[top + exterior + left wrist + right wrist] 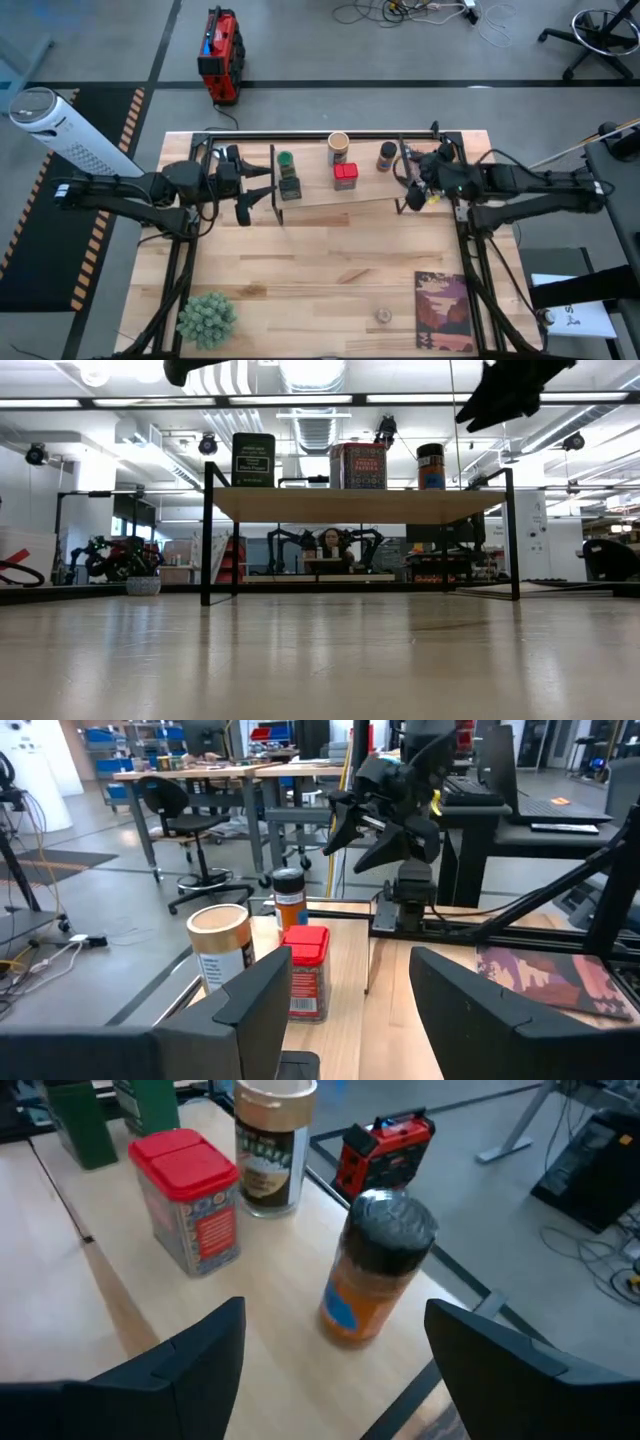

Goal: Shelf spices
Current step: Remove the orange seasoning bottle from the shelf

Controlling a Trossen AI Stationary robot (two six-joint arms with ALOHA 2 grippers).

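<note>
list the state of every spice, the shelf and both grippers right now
dark-lidded jar: upright on shelf, lid on, free
red tin: upright on shelf
tan cylinder: upright on shelf
green-lidded jar: upright on shelf
small pale jar: on table, unshelved
shelf: standing
right gripper: open
left gripper: open, empty

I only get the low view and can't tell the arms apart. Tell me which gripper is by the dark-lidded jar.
Observer: The right gripper, open. The dark-lidded jar stands free on the shelf beyond its fingers.
Operator: Report the left one.
Observer: The left gripper waits open and empty at the shelf's other end.
Operator: List what's off the shelf.
Observer: One small jar, on the table beside the book.
</note>
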